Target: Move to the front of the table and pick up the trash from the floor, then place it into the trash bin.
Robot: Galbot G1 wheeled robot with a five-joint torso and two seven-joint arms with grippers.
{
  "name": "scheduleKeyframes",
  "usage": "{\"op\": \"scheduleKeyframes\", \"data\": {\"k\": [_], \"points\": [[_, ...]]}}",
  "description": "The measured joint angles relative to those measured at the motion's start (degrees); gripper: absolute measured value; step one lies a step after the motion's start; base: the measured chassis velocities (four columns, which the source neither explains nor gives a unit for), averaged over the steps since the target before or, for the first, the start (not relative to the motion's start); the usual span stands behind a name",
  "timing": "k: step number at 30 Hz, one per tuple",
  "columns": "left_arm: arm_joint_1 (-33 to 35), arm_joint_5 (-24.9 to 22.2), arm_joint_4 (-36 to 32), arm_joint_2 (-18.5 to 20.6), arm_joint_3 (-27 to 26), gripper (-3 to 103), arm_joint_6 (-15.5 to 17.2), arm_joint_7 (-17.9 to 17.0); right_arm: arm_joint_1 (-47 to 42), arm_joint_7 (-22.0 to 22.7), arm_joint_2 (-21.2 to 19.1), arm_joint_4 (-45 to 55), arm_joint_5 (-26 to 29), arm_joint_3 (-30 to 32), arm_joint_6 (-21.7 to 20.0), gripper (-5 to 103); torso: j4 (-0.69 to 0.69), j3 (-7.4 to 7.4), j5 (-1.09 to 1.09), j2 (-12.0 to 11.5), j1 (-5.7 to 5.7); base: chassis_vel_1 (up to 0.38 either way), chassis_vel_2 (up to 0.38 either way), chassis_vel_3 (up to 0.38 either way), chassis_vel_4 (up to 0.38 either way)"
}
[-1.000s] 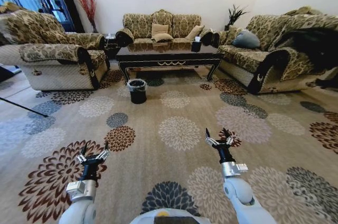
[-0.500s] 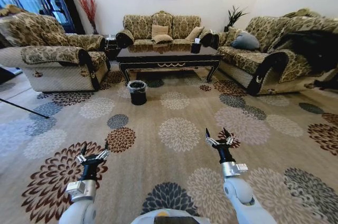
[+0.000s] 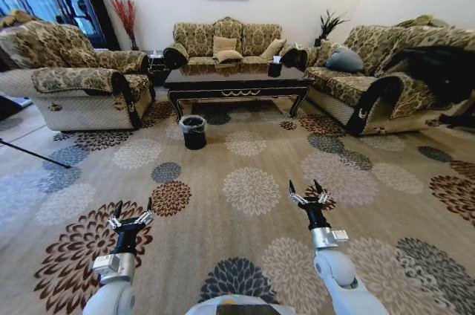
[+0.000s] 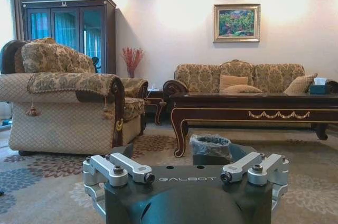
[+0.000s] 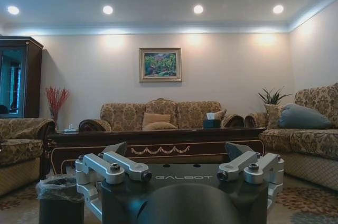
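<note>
The dark brown table (image 3: 234,79) stands across the room before the back sofa, and also shows in the wrist views (image 4: 253,109) (image 5: 158,147). The black trash bin (image 3: 194,131) with its grey liner sits on the carpet by the table's front left leg (image 4: 210,147) (image 5: 59,197). I cannot make out the trash on the patterned floor. My left gripper (image 3: 133,205) and right gripper (image 3: 304,186) hover low over the carpet close to me, both open and holding nothing, pointing toward the table (image 4: 185,152) (image 5: 177,150).
Patterned sofas stand at the left (image 3: 82,85), back (image 3: 226,36) and right (image 3: 386,77) around the table. A black tissue box (image 3: 275,66) sits on the tabletop. A thin black rod (image 3: 30,151) lies across the floor at the left. Open carpet (image 3: 252,181) stretches between me and the table.
The whole picture has shifted slightly, so the camera has moved a little. Both arms keep the same pose and both grippers stay open.
</note>
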Motion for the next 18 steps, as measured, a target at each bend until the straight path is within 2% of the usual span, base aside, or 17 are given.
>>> {"op": "scheduleKeyframes", "data": {"k": [18], "points": [[0.00, 0.00, 0.00, 0.00, 0.00, 100, 0.00, 0.00, 0.00, 0.00, 0.00, 0.00, 0.00, 0.00, 0.00, 100, 0.00, 2.80, 0.00, 4.09, 1.31, 0.000, 0.000, 0.000, 0.000]]}}
